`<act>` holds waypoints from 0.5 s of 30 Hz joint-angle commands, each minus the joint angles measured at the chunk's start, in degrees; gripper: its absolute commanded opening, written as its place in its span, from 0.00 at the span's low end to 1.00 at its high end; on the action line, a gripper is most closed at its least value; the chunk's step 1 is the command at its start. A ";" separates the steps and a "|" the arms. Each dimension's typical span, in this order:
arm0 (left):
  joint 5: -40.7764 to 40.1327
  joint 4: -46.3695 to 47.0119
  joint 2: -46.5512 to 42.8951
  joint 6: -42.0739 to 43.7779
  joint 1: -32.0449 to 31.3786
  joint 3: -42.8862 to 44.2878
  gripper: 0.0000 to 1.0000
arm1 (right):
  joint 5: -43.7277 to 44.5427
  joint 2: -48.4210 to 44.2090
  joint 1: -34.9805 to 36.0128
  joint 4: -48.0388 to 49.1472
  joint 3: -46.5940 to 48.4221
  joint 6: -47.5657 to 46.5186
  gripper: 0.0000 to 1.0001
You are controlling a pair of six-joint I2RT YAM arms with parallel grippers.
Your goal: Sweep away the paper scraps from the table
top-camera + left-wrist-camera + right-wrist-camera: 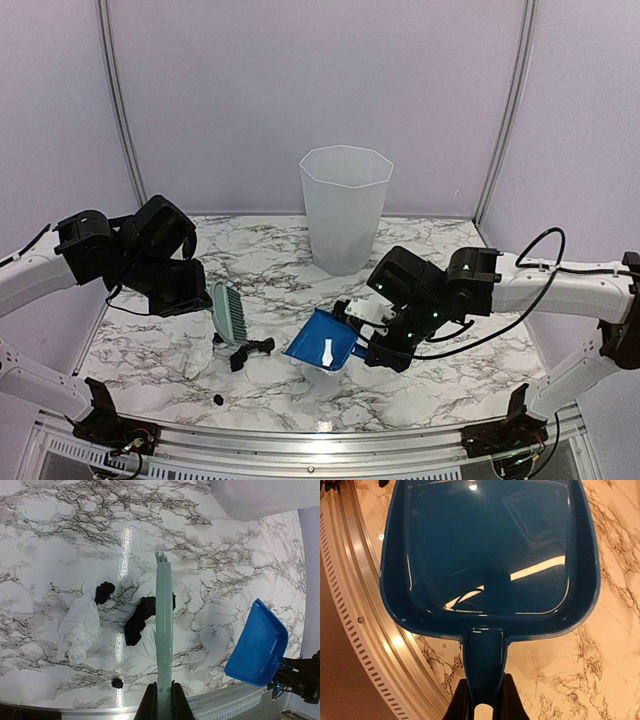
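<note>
Black paper scraps [250,351] lie on the marble table [440,250] left of centre, and one tiny black bit [218,399] lies near the front edge. In the left wrist view they show as a long black scrap [139,617], a smaller one [104,591] and the tiny bit [117,682]. My left gripper [203,287] [163,700] is shut on the handle of the pale green brush [228,312] [163,630], whose head is just behind the scraps. My right gripper [367,335] [485,702] is shut on the handle of the blue dustpan [322,342] [490,555]. The pan is empty, with its mouth towards the scraps.
A translucent white bin [345,205] stands at the back centre. A white crumpled sheet [77,630] lies left of the black scraps. The metal front edge [365,630] runs close beside the dustpan, which also shows in the left wrist view [257,645].
</note>
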 commanded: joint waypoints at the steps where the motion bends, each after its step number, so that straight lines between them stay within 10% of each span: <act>1: -2.59 -2.24 -2.83 -0.04 0.55 1.66 0.00 | -0.73 1.68 0.23 3.73 -0.24 -0.26 0.00; 15: -3.75 -2.59 -11.63 -7.65 0.51 -6.55 0.00 | -5.61 14.57 0.23 3.45 3.26 -7.27 0.00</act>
